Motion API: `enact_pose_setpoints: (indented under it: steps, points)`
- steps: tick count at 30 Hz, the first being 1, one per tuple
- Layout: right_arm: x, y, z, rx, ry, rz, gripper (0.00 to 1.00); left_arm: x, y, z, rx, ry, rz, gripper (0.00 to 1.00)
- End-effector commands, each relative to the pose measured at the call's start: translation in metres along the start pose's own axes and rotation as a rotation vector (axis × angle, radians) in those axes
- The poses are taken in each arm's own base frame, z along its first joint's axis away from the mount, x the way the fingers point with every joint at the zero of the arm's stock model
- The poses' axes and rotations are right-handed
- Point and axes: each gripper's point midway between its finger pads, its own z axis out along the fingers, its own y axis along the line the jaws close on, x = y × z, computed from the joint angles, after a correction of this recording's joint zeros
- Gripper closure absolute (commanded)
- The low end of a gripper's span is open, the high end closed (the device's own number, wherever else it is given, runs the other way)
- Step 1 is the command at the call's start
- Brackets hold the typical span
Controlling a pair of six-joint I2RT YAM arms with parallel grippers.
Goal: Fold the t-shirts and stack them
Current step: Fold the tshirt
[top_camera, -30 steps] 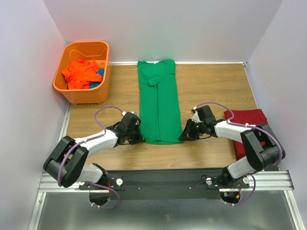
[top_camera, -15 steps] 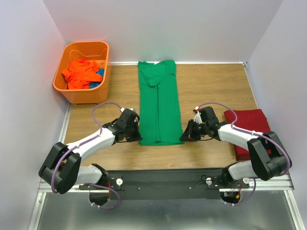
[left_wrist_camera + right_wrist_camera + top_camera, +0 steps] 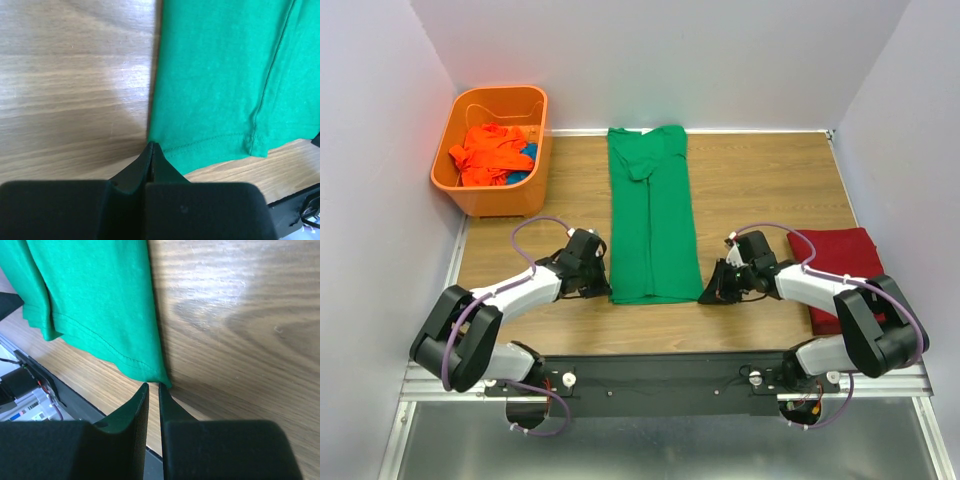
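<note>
Three t-shirts: one green t-shirt folded long on the table, one dark red t-shirt at its right edge, and one orange t-shirt crumpled in the single basket beside blue cloth. The left claw is pinched shut and the right claw is barely ajar and empty, each at one of the green t-shirt's near hem corners.

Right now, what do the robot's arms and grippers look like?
Left arm and right arm match: white links between black joint housings, a purple cable looping along each. Left gripper and right gripper have matte black fingers tapering to thin tips.

hidden; red t-shirt: near edge behind right arm; green t-shirt: cut off at wrist-view edges
</note>
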Motion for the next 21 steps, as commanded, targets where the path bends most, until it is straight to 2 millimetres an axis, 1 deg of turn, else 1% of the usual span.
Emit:
enact_pose_setpoints:
  steps: [1, 3, 5, 6, 8, 9, 10, 11, 12, 13, 14, 15, 16, 17, 18, 19, 21]
  points:
    - [0.008, -0.014, -0.001, 0.049, 0.007, 0.025, 0.81, 0.013, 0.009, 0.004, -0.002, 0.037, 0.024, 1.0]
    - [0.008, -0.014, -0.001, 0.048, 0.006, 0.026, 0.81, 0.015, 0.01, 0.003, -0.007, 0.044, 0.022, 1.0]
    - [0.005, -0.009, -0.005, 0.035, -0.006, 0.019, 0.81, 0.007, 0.006, -0.002, -0.007, 0.02, 0.032, 1.0]
    - [0.003, -0.005, -0.007, 0.026, -0.015, 0.014, 0.8, 0.007, 0.008, -0.006, -0.025, 0.023, 0.033, 1.0]
    - [0.0, 0.001, -0.013, 0.018, -0.034, 0.007, 0.8, -0.007, -0.001, -0.016, -0.014, -0.019, 0.049, 1.0]
    - [-0.005, 0.003, -0.015, 0.022, -0.052, 0.004, 0.8, -0.011, -0.003, -0.021, -0.024, -0.026, 0.052, 0.98]
    - [-0.003, 0.001, -0.018, 0.035, -0.048, 0.007, 0.8, -0.013, -0.004, -0.024, -0.026, -0.028, 0.055, 0.95]
    - [-0.008, 0.007, -0.022, 0.026, -0.067, -0.005, 0.8, -0.014, -0.004, -0.028, -0.028, -0.033, 0.06, 0.91]
    - [-0.01, 0.008, -0.024, 0.031, -0.076, -0.007, 0.79, -0.013, -0.002, -0.031, -0.041, -0.025, 0.059, 0.88]
    - [-0.01, 0.007, -0.027, 0.041, -0.086, -0.009, 0.77, -0.015, -0.004, -0.034, -0.039, -0.03, 0.061, 0.77]
    - [-0.012, 0.008, -0.029, 0.043, -0.095, -0.011, 0.75, -0.015, -0.004, -0.035, -0.04, -0.031, 0.064, 0.72]
    - [-0.015, 0.008, -0.03, 0.05, -0.109, -0.013, 0.69, -0.015, -0.004, -0.036, -0.036, -0.034, 0.066, 0.65]
    - [-0.016, 0.009, -0.031, 0.052, -0.114, -0.014, 0.68, -0.015, -0.006, -0.036, -0.028, -0.035, 0.066, 0.61]
    - [-0.017, 0.009, -0.032, 0.054, -0.116, -0.012, 0.59, -0.012, -0.007, -0.035, -0.013, -0.022, 0.065, 0.58]
    - [-0.018, 0.008, -0.032, 0.058, -0.12, -0.011, 0.58, -0.013, -0.01, -0.033, 0.001, -0.024, 0.058, 0.57]
    - [-0.02, 0.008, -0.031, 0.065, -0.126, -0.012, 0.54, -0.009, -0.01, -0.031, 0.008, -0.014, 0.054, 0.55]
    - [-0.021, 0.006, -0.03, 0.078, -0.125, -0.003, 0.54, -0.005, -0.012, -0.028, 0.028, 0.0, 0.047, 0.55]
